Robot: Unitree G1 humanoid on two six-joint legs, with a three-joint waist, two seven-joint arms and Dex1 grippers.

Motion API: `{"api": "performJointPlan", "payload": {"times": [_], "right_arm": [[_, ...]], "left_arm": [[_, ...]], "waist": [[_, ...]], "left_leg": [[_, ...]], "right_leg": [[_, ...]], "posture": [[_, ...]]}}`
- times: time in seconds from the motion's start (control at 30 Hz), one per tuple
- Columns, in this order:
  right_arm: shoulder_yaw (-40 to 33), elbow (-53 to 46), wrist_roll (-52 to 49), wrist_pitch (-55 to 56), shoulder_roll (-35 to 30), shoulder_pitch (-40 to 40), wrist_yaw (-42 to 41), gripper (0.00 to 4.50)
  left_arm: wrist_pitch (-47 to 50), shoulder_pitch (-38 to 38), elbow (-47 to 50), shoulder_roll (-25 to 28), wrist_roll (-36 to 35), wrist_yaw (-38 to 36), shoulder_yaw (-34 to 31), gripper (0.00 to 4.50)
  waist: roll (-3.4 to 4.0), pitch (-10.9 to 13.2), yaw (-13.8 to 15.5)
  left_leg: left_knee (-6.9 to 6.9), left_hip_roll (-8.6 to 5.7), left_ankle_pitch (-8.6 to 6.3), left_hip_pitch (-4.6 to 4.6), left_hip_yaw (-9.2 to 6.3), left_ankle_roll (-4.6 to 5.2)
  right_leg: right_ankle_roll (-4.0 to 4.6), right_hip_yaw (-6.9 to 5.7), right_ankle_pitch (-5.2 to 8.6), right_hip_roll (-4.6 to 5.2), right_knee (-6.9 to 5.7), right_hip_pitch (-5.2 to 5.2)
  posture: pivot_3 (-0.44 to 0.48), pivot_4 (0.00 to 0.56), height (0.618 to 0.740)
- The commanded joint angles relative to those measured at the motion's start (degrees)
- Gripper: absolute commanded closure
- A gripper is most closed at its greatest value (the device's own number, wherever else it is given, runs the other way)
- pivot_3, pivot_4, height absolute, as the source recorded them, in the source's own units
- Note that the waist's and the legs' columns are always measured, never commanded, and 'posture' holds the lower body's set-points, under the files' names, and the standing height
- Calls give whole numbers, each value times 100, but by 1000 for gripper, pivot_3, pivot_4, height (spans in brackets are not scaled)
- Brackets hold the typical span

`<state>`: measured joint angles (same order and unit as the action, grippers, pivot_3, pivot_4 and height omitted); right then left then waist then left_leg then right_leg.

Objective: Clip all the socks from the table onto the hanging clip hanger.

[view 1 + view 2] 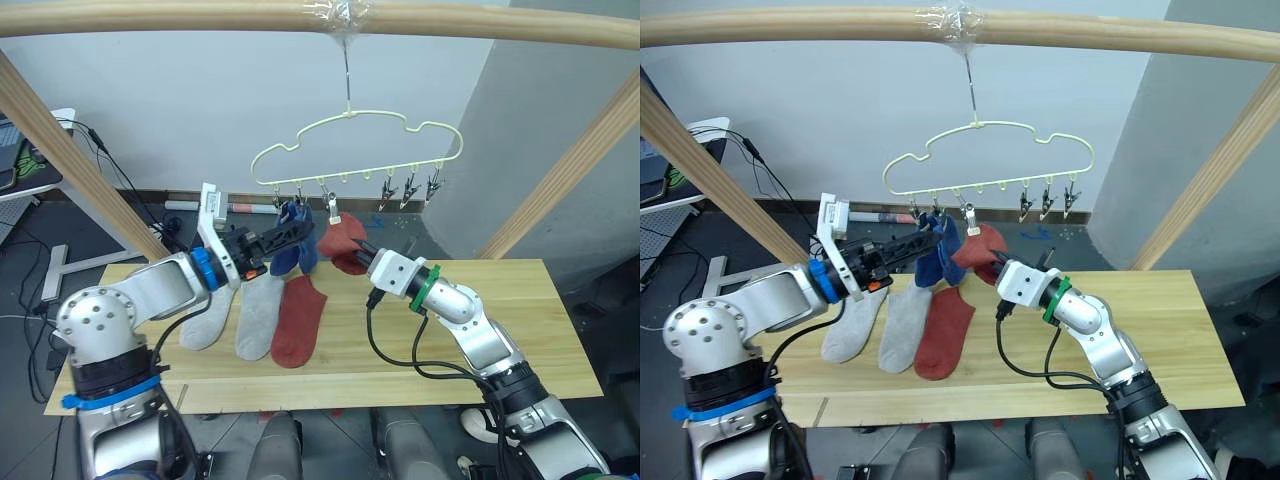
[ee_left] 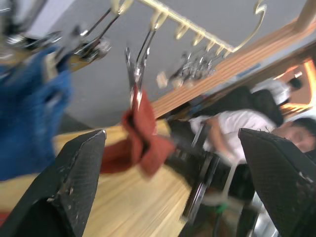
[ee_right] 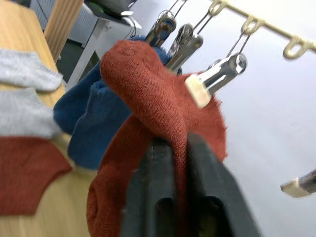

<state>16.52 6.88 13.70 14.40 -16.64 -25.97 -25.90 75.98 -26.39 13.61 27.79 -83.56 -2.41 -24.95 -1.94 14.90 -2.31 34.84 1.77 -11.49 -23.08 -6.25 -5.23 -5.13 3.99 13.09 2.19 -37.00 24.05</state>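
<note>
The pale-yellow clip hanger point(image 1: 355, 138) hangs by its hook from a wooden beam. Two blue socks point(image 1: 295, 245) hang from its left clips. Beside them a rust red sock point(image 1: 340, 238) hangs with a metal clip point(image 2: 136, 81) at its upper edge, and my right gripper point(image 3: 180, 143) is shut on its lower part. Just in front of the blue socks, at clip height, my left gripper point(image 1: 290, 232) is open, its fingers point(image 2: 74, 182) wide apart and holding nothing. Two light grey socks point(image 1: 245, 315) and one rust red sock point(image 1: 298, 320) lie flat on the table point(image 1: 520, 310).
Three clips point(image 1: 408, 188) hang free on the hanger's right side. The thick wooden beam point(image 1: 200, 18) runs overhead, with slanted wooden posts point(image 1: 70, 160) at both sides. A person in a white shirt point(image 2: 232, 126) is on the near side of the table, by my right arm.
</note>
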Motion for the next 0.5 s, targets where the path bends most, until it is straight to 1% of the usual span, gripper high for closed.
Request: {"api": "performJointPlan", "payload": {"times": [0.03,0.13,0.2,0.23,0.27,0.3,0.4,0.47,0.5], "right_arm": [[-186,-12,-298,-111,38,-17,-47,2705],[-301,-21,-465,-342,34,36,-75,1666],[-333,-49,-531,-463,23,72,-113,927],[-398,-99,-612,-650,35,139,-115,587],[-530,-212,-771,-974,80,245,-86,236],[-684,-376,-897,-1316,115,364,-12,59],[-1102,-978,-1225,-2356,358,567,340,59],[-1308,-1459,-1444,-3052,598,626,578,59],[-1364,-1647,-1522,-3296,680,638,631,59]], "left_arm": [[-230,195,637,140,-750,314,222,0],[-374,389,1088,423,-614,301,458,0],[-593,472,1204,502,-553,277,536,0],[-711,542,1377,580,-234,174,626,0],[-946,693,1559,583,246,164,732,0],[-1292,955,1934,754,970,-129,1018,0],[-2336,1548,2572,1232,2587,-1047,1734,0],[-2963,1766,2597,1346,3258,-1484,1968,0],[-3175,1820,2562,1338,3451,-1624,2017,0]], "waist": [[0,0,58],[0,0,137],[0,0,184],[-2,-2,203],[-1,-3,214],[-1,-3,222],[-1,-3,221],[0,-3,227],[0,-3,232]], "left_leg": [[0,0,0,0,0,0],[0,0,0,-5,-4,-1],[0,-1,0,-5,-3,-1],[0,-1,0,-4,-2,-1],[0,-1,0,-3,-2,-1],[0,-1,0,-3,-2,0],[-8,-1,0,-6,7,-1],[-13,-1,0,-10,8,-1],[-14,0,0,-10,7,-1]], "right_leg": [[1,0,0,0,0,0],[18,-4,-10,0,1,2],[28,-3,-14,1,2,2],[32,-3,-11,1,2,1],[39,-4,-7,1,2,1],[56,-4,3,0,2,1],[67,3,4,1,4,9],[73,3,5,0,4,17],[74,2,6,0,2,17]], "posture": [[106,199,740],[114,198,740],[124,193,740],[124,193,740],[124,193,740],[124,193,740],[124,193,740],[127,192,740],[127,192,740]]}}
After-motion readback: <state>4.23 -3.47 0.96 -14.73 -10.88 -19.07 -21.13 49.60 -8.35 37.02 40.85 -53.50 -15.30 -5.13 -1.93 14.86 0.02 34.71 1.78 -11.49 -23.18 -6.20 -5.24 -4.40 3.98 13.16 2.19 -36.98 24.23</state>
